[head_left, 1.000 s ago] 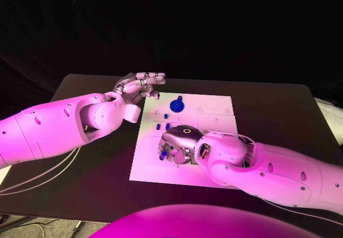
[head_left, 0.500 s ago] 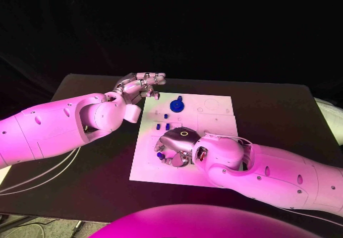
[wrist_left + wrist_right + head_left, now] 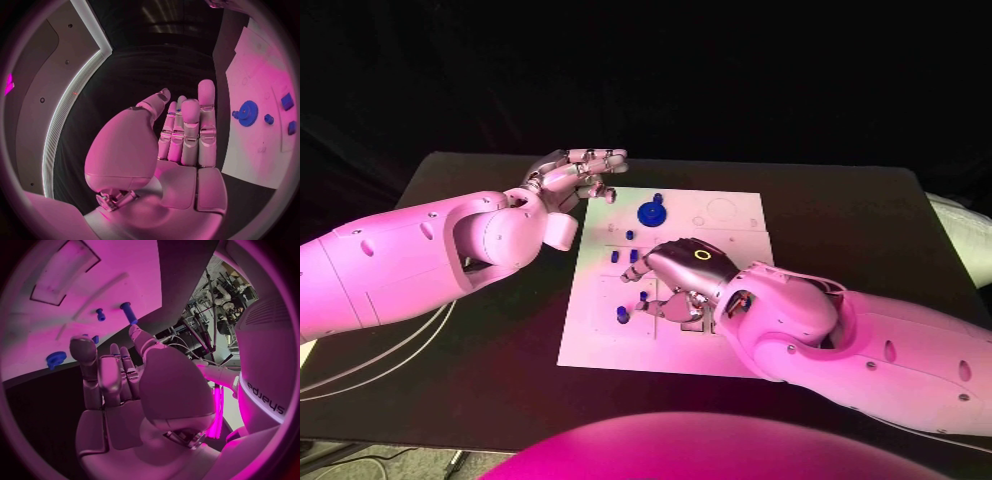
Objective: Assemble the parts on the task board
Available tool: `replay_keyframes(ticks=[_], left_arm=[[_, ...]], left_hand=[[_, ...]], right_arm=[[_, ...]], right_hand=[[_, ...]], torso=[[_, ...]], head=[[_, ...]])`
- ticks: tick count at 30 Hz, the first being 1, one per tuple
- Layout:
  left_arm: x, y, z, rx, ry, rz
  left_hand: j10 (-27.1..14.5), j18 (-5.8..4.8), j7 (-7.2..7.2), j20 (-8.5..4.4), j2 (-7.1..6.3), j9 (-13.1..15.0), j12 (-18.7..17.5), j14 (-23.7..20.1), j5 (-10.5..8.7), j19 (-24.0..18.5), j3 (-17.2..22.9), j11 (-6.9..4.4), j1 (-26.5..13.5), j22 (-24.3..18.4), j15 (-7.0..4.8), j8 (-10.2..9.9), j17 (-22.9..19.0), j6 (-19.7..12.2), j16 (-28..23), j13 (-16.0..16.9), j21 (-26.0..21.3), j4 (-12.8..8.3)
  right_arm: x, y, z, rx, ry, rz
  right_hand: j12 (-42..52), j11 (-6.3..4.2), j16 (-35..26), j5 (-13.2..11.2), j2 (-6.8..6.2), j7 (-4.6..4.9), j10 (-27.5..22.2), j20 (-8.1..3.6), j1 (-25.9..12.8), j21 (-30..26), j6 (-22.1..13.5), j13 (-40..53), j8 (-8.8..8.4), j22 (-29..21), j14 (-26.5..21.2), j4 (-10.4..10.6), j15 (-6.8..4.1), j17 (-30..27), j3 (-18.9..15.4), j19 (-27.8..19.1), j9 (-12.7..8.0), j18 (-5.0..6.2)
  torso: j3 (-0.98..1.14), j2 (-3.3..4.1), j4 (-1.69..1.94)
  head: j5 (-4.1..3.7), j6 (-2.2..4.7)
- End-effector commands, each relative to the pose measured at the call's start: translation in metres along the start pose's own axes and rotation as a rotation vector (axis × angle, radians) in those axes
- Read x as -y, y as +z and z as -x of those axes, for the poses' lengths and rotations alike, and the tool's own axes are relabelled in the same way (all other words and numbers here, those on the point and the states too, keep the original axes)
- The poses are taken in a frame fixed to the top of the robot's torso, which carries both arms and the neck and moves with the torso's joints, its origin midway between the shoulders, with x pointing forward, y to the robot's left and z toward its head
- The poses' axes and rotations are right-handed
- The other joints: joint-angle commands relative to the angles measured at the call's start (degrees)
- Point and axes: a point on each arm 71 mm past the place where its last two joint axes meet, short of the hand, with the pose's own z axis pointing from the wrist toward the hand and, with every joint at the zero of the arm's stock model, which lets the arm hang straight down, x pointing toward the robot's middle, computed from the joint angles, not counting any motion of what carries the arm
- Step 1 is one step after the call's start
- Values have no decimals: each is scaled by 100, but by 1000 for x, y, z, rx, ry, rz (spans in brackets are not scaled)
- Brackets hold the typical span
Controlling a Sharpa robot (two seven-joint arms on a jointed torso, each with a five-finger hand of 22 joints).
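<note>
Presently, as the views stand:
Task board: the white task board (image 3: 733, 235) lies in the middle of the black table (image 3: 877, 230).
Blue gear: a round blue gear (image 3: 651, 214) sits at the board's far-left part; the left wrist view has it too (image 3: 248, 112).
Small parts: a blue peg (image 3: 619, 315) stands near the board's left edge, and further small blue pieces (image 3: 626, 256) lie between it and the gear.
Left hand: the left hand (image 3: 574, 172) hovers off the board's far-left corner, fingers straight and close together, holding nothing.
Right hand: the right hand (image 3: 678, 280) is over the board's middle, palm down, fingers extended and slightly parted, nothing in its grasp.
</note>
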Motion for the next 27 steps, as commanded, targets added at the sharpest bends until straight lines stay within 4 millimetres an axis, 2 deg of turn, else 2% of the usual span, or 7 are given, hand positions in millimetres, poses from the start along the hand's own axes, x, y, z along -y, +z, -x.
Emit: replay_keyframes(ticks=[1, 4, 6, 12, 16, 20, 27], left_arm=[[0, 0, -2, -21, -5, -2], [-1, -1, -1, -19, -5, 0], [-1, -2, 0, -18, -5, 0], [-1, -4, 0, -17, -4, -1], [0, -5, -3, -23, -5, -2], [0, -7, -5, -30, -5, -1], [0, -7, -6, -33, -5, 0]], left_hand=[[-44, 46, -7, -7, 24, -7, 28, -22, 2, -50, -23, 6, 50, -5, 3, -7, -5, -25, -21, -1, -36, 2], [-44, 46, -7, -7, 24, -7, 28, -22, 2, -50, -23, 6, 50, -5, 3, -7, -5, -25, -21, -1, -36, 2], [-44, 46, -7, -7, 24, -7, 28, -22, 2, -50, -23, 6, 50, -5, 3, -7, -5, -25, -21, -1, -36, 2], [-44, 46, -7, -7, 24, -7, 28, -22, 2, -50, -23, 6, 50, -5, 3, -7, -5, -25, -21, -1, -36, 2], [-44, 46, -7, -7, 24, -7, 28, -22, 2, -50, -23, 6, 50, -5, 3, -7, -5, -25, -21, -1, -36, 2], [-44, 46, -7, -7, 24, -7, 28, -22, 2, -50, -23, 6, 50, -5, 3, -7, -5, -25, -21, -1, -36, 2], [-44, 46, -7, -7, 24, -7, 28, -22, 2, -50, -23, 6, 50, -5, 3, -7, -5, -25, -21, -1, -36, 2]], right_arm=[[11, -14, 17, 70, 80, -51], [29, -31, 30, 45, 139, -144], [47, -49, 37, 25, 194, -244], [77, -86, 38, -24, 234, -466], [88, -105, 29, -68, 223, -570], [92, -115, 21, -97, 204, -621], [95, -119, 12, -125, 169, -641]], right_hand=[[133, -52, 54, 50, 22, 40, 200, -22, 30, 77, 93, 4, 32, 93, 50, 34, -48, 50, -24, 97, 7, 35], [317, -100, 179, 76, 56, 87, 617, -49, -81, 243, 234, 24, 57, 345, 132, 138, -81, 214, -32, 233, 20, -13], [500, -169, 502, 148, 42, 101, 1131, -83, -190, 723, 382, 97, 102, 1078, 270, 246, -135, 673, -45, 542, 37, -138], [1186, -404, 862, 395, -151, -81, 2166, -270, -562, 1276, 469, 599, 153, 1867, 383, 541, -327, 1154, -408, 871, 41, -266], [2957, -542, 954, 1023, -147, -131, 2221, -359, -746, 1465, 505, 2501, 278, 2123, 389, 862, -429, 1242, -909, 935, 67, -323], [4602, -516, 1092, 1166, 1, -183, 2092, -410, -769, 1614, 484, 4444, 408, 2350, 410, 1190, -388, 1425, -1300, 976, 110, -330], [5254, -484, 1219, 1185, 194, -190, 2008, -366, -872, 1714, 454, 5350, 559, 2507, 429, 1420, -408, 1612, -1711, 992, 186, -366]], torso=[[-1, -25, -21], [-5, -43, -52], [-14, -53, -82], [-25, -66, -156], [-32, -74, -205], [-33, -77, -239], [-33, -80, -235]], head=[[-64, 1], [-124, 1], [-186, 1], [-279, 1], [-337, 1], [-343, 1], [-369, 1]])
